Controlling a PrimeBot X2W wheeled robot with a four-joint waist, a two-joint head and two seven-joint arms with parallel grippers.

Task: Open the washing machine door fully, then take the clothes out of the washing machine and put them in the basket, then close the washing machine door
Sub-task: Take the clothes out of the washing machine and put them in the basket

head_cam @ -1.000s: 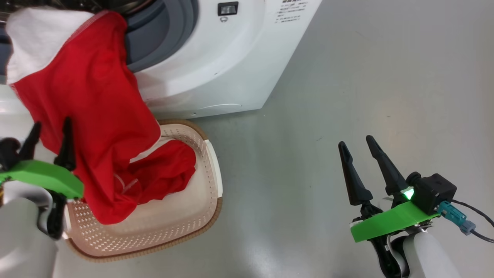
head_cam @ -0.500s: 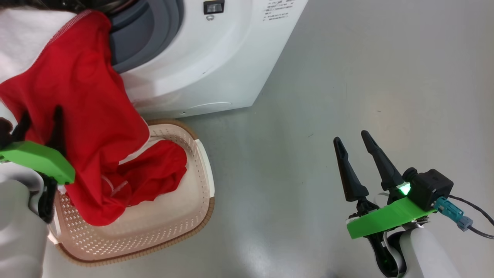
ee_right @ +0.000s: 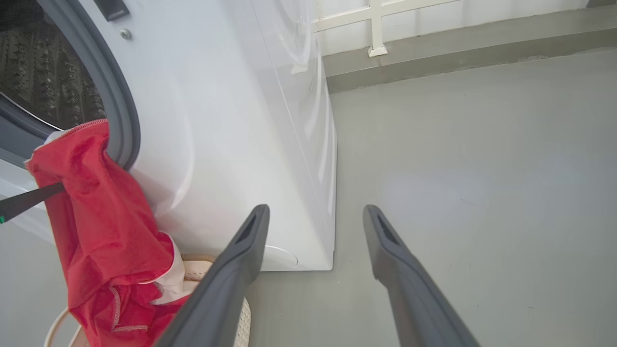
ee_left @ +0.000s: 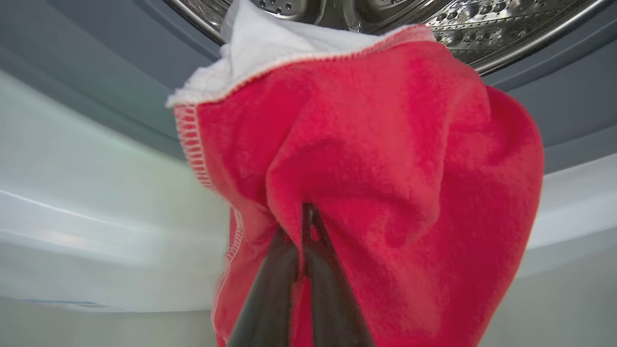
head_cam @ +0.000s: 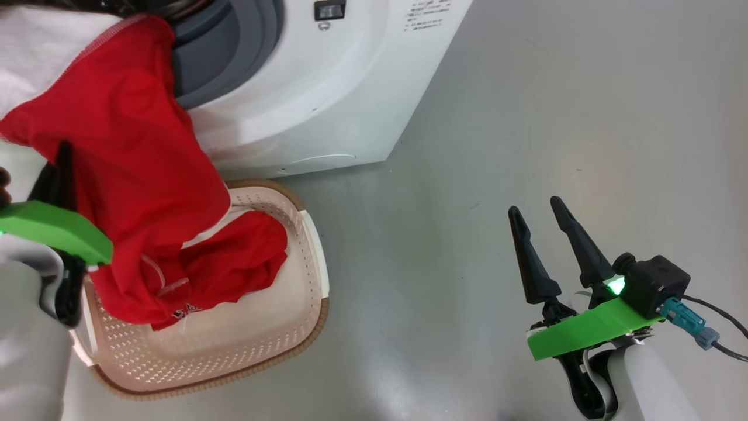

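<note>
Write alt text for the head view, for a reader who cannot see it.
The left gripper, shut on the red clothes, holds them draped from the mouth of the washing machine down into the basket on the floor. The right gripper is open and empty at lower right, over the grey floor.

Grey floor: washing machine standing, basket just beside its front.
</note>
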